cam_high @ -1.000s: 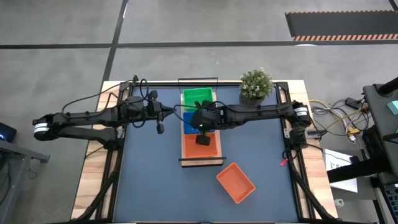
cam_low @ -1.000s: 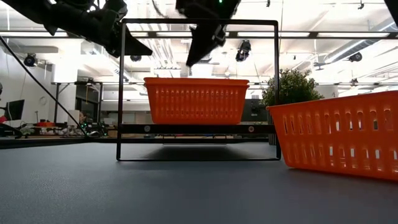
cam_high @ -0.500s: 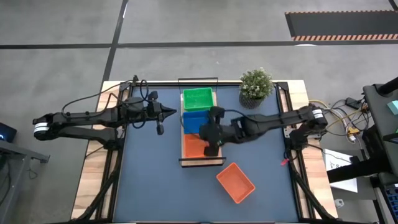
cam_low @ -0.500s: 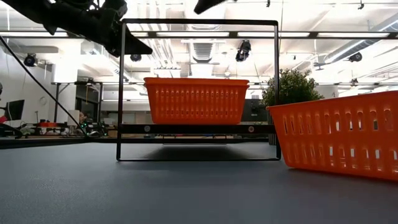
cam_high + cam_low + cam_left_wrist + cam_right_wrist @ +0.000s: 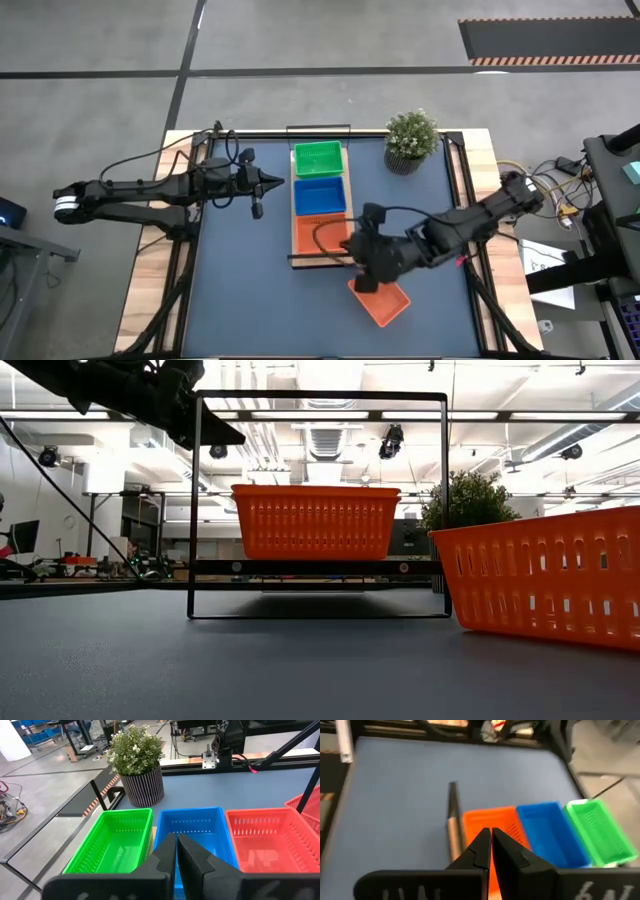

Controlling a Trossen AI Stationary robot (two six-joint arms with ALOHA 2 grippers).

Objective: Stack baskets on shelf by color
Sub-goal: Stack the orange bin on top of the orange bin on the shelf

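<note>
Shelf (image 5: 322, 260) sits center of the high view, long axis running top-to-bottom of the frame, black frame ends at top and bottom. On it, three basket positions in a line along that axis: green basket (image 5: 318, 158) at the top, blue basket (image 5: 320, 193) in the middle, orange basket on the shelf (image 5: 316, 231) at the bottom; each lies long side across the shelf; can't tell how many are nested in each pile. Fourth position is a loose orange basket (image 5: 385, 300) on the dark-blue tabletop (image 5: 240, 290), lower center-right of the frame, just below the shelf's bottom end, long axis skewed diagonally, upper-left to lower-right. Count visible: 1 green, 1 blue, 2 orange. Right gripper (image 5: 366, 283) hangs over the lower right of the shelf's orange basket, its fingers (image 5: 481, 845) pressed together with nothing between them, per the right wrist view. Left gripper (image 5: 281, 182) is parked left of center, just beside the shelf at blue-basket height, tips pointing right toward it; fingers (image 5: 167, 852) closed on nothing. Potted plant (image 5: 411, 139) stands upper right of the shelf. No readable labels; white handwriting on the right gripper.
</note>
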